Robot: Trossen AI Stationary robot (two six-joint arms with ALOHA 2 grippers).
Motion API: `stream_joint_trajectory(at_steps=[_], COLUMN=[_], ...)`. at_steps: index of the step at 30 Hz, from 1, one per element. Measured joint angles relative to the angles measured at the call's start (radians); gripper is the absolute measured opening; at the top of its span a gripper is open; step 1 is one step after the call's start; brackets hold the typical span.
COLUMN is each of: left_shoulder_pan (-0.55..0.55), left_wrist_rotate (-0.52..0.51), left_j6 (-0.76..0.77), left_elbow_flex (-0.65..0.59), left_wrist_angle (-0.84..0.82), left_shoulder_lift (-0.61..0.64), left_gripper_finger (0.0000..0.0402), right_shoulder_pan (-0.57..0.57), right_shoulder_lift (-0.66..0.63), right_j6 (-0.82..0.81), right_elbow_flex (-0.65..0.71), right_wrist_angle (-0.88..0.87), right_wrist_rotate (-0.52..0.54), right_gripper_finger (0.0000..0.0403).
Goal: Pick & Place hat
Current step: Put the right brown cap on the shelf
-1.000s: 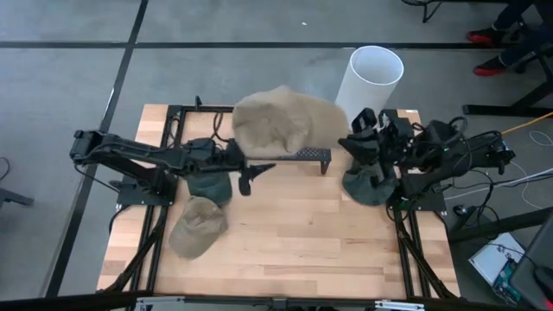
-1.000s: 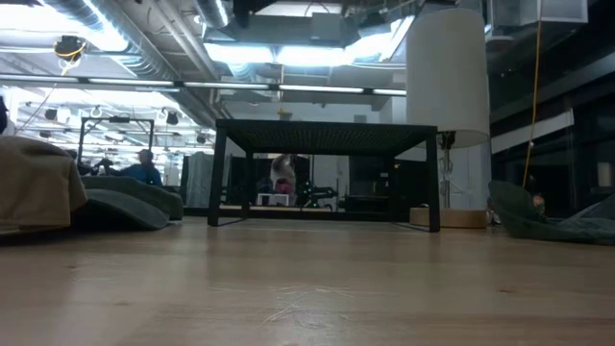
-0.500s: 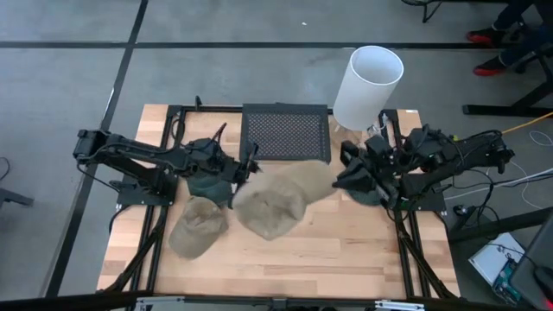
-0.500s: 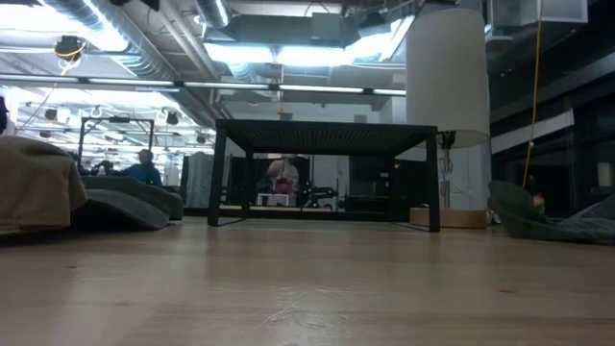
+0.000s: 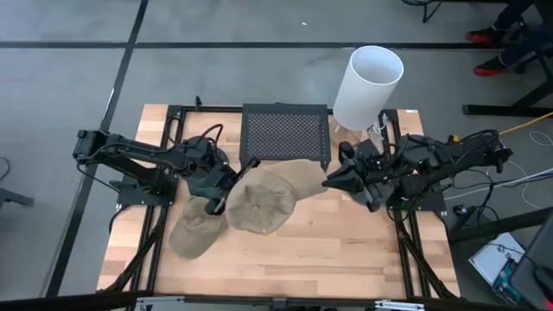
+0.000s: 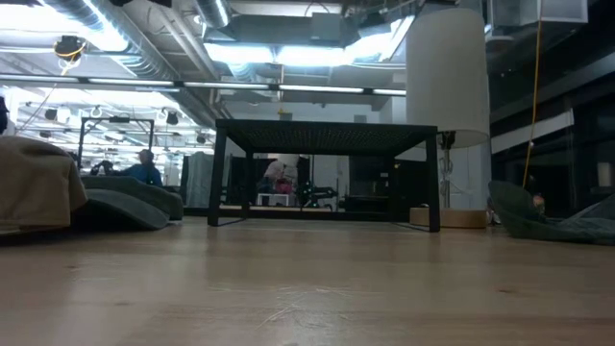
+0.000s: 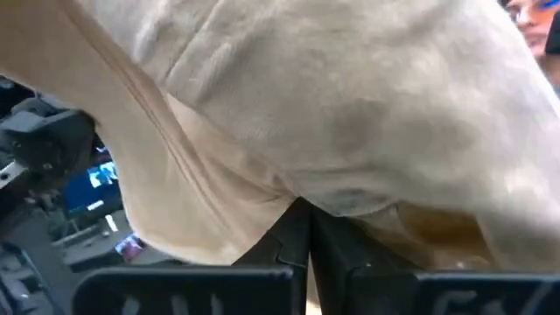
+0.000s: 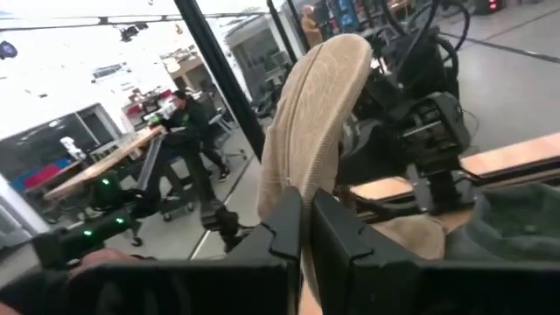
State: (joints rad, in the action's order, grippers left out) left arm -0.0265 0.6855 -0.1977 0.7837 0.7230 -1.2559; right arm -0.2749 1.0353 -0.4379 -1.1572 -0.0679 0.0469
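Fabric is sagging between my two arms: the tan hat (image 5: 266, 201) is soft and light, hanging over the table (image 5: 328, 250) just in front of the mesh rack (image 5: 285, 134). I am pinching it at both ends. Left gripper (image 5: 226, 192) and right gripper (image 5: 333, 183) are both clamping its cloth, arms stretching inward.

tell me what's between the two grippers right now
The tan hat spans the whole stretch: in the high view the left gripper pinches one edge and the right gripper the other.
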Motion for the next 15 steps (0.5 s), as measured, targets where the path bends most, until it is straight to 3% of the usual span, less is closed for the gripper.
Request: stream_joint_trajectory(at_steps=[5, 11, 15], left_shoulder_pan=[-0.015, -0.032, -0.032], left_wrist_rotate=[0.157, 0.156, 0.185], left_j6=[0.044, 0.049, 0.054], left_elbow_flex=[0.0, 0.0, 0.0], left_wrist_angle=[0.051, 0.074, 0.071], left_shoulder_lift=[-0.002, -0.002, -0.002], left_gripper_finger=[0.0002, 0.0002, 0.0002], right_shoulder_pan=[0.026, 0.036, 0.037], right_shoulder_lift=[0.024, 0.094, 0.134], right_j6=[-0.002, -0.002, 0.0], right_elbow_flex=[0.0, 0.0, 0.002], right_wrist_angle=[-0.063, -0.053, 0.039], right_wrist_rotate=[0.044, 0.037, -0.089], right_gripper_finger=[0.0014, 0.0014, 0.0014])
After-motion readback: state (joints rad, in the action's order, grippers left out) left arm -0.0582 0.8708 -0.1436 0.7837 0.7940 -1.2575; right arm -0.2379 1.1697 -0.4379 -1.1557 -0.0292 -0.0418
